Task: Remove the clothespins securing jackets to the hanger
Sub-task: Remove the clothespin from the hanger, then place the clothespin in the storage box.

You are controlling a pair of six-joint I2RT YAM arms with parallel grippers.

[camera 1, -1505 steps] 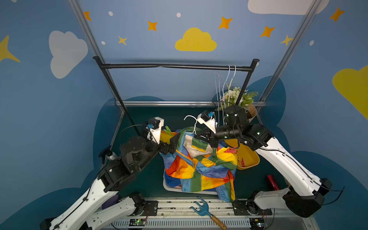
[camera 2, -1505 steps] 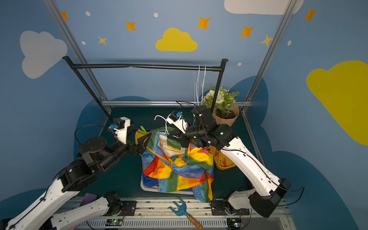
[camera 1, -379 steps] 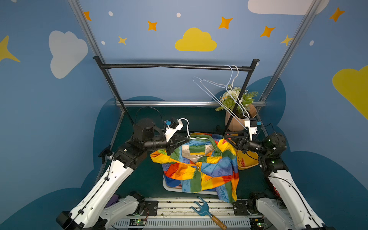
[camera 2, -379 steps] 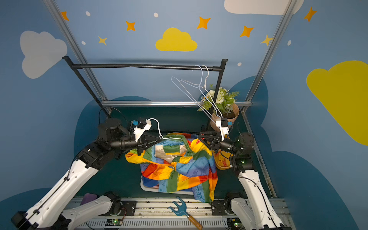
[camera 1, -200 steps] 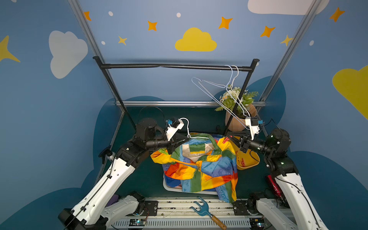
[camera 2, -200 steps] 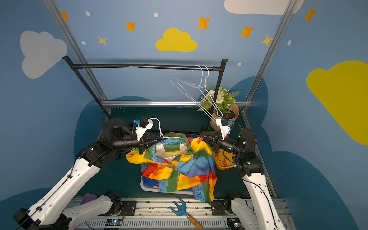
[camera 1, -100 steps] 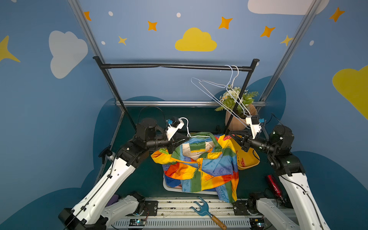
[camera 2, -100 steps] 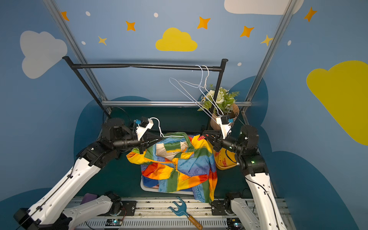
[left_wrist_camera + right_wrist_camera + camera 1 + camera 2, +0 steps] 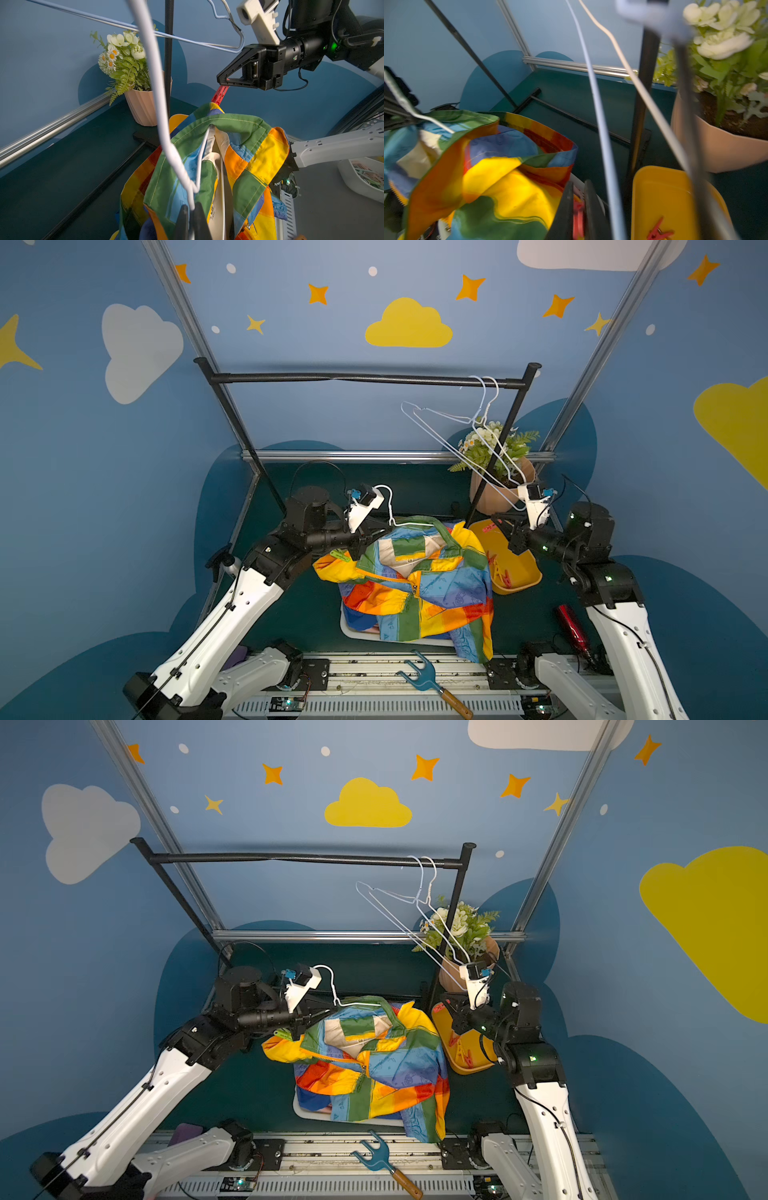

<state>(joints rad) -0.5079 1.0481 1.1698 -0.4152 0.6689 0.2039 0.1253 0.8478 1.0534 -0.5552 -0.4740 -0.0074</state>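
Nearest, a rainbow jacket (image 9: 415, 585) droops from a white hanger (image 9: 160, 104) into a white basket (image 9: 353, 632) on the desk. The left fingers (image 9: 200, 220) are pinched tight on the hanger's neck. A green clothespin (image 9: 338, 556) is clipped on the shoulder by that arm: one left to pull. The right fingers (image 9: 563, 216) clamp a red clothespin (image 9: 220, 95), seemingly clear of the other shoulder, above a yellow tray (image 9: 521, 568) holding pegs (image 9: 500, 570). Farthest, two bare hangers (image 9: 477, 416) on the rail (image 9: 353, 377) suggest most work is done.
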